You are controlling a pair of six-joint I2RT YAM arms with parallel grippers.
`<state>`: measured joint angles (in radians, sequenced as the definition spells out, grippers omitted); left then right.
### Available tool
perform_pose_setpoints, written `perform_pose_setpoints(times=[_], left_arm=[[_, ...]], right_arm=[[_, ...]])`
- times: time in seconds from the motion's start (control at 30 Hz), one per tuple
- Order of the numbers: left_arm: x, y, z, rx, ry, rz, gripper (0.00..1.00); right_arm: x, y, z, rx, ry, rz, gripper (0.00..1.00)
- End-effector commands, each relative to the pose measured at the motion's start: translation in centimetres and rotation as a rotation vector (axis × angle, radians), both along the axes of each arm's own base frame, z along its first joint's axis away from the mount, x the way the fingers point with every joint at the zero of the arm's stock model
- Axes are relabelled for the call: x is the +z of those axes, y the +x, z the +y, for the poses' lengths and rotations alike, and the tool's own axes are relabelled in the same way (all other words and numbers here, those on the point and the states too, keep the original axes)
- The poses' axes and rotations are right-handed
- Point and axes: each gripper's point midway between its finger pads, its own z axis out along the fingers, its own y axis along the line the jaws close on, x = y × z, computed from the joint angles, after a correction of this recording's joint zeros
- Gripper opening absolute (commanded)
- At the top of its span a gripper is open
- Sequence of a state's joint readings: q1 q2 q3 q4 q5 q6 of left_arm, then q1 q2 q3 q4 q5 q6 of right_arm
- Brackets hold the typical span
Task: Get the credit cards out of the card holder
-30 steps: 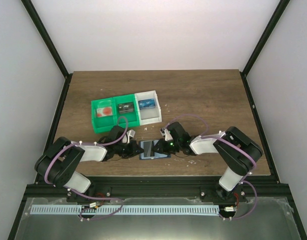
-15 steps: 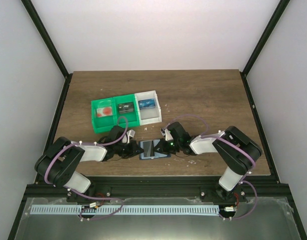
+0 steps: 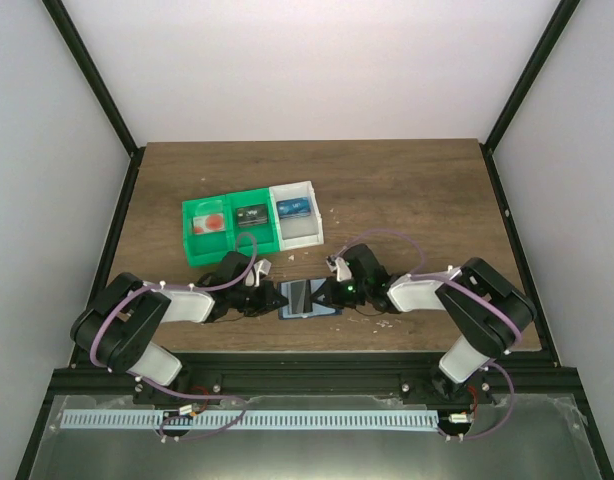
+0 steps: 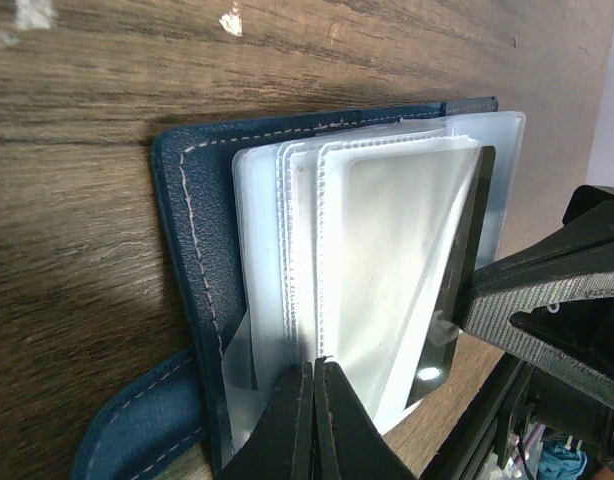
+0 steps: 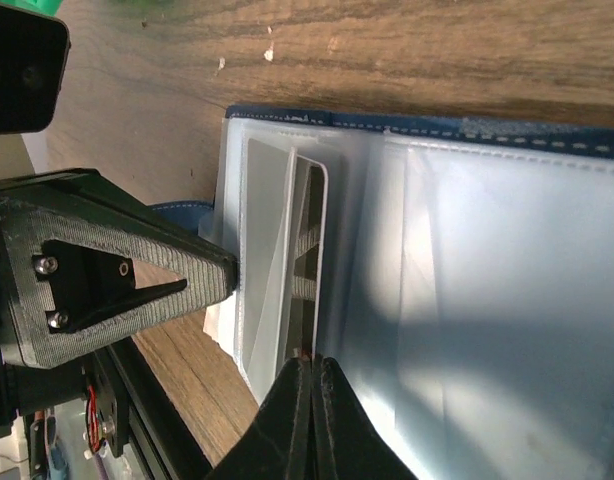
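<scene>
The blue card holder [image 3: 309, 310] lies open near the table's front edge, between both arms. My left gripper [image 4: 315, 365] is shut on the edge of one of its clear pockets [image 4: 387, 240], pinning the leaf. My right gripper [image 5: 312, 362] is shut on the thin edge of a dark-looking credit card [image 4: 469, 262] that sticks partly out of that pocket; in the right wrist view the card [image 5: 309, 250] shows edge-on. The holder's stitched blue cover [image 4: 187, 220] rests flat on the wood. Three other credit cards lie in the tray: a red-spot one [image 3: 209, 223], a dark one [image 3: 250, 214] and a blue one [image 3: 293, 208].
The green-and-white three-compartment tray [image 3: 299, 232] stands behind the holder, left of centre. The two grippers [image 3: 272, 297] [image 3: 334, 292] face each other a few centimetres apart. The black table rail [image 3: 307, 360] runs just in front of the holder.
My right gripper has closed on the card's edge and the right arm has drawn slightly to the right. The left gripper has stayed shut in place.
</scene>
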<state>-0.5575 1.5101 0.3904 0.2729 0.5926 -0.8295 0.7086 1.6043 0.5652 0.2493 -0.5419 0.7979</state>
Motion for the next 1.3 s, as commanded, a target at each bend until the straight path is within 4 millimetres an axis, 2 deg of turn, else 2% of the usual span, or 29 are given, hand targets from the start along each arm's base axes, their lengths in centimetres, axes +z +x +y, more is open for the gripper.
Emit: perform_pose_setpoints(times=[0.0,0.17,0.3,0.77,0.97,1.13,1.27], left_arm=[[-2.1,-1.0,1.0,0.003,0.074,0.038,0.01],[-2.1,-1.0,1.0,0.004,0.073,0.041,0.01],[-2.1,-1.0,1.0,0.005,0.074,0.040,0.01],[-2.0,-1.0,1.0,0.006,0.070,0.040,0.01],[-2.0,-1.0,1.0,0.007,0.069,0.039,0.01],[-2.0,-1.0,1.0,0.007,0.069,0.039,0.01],[-2.0,-1.0,1.1,0.011,0.074,0.036,0.01]], right_arm=[[0.6,-0.2,0.0,0.022,0.039,-0.013,0.01],[1.2,-0.3,0.6,0.034,0.086,-0.007,0.01],[1.6,-0.1,1.0,0.040,0.104,-0.015,0.07],[0.9,0.2,1.3,0.034,0.102,0.013,0.11],[0.9,0.1,1.6,0.043,0.113,0.021,0.11],[0.9,0.0,1.6,0.050,0.120,0.022,0.01],[0.6,0.1,1.2,0.036,0.099,0.020,0.00]])
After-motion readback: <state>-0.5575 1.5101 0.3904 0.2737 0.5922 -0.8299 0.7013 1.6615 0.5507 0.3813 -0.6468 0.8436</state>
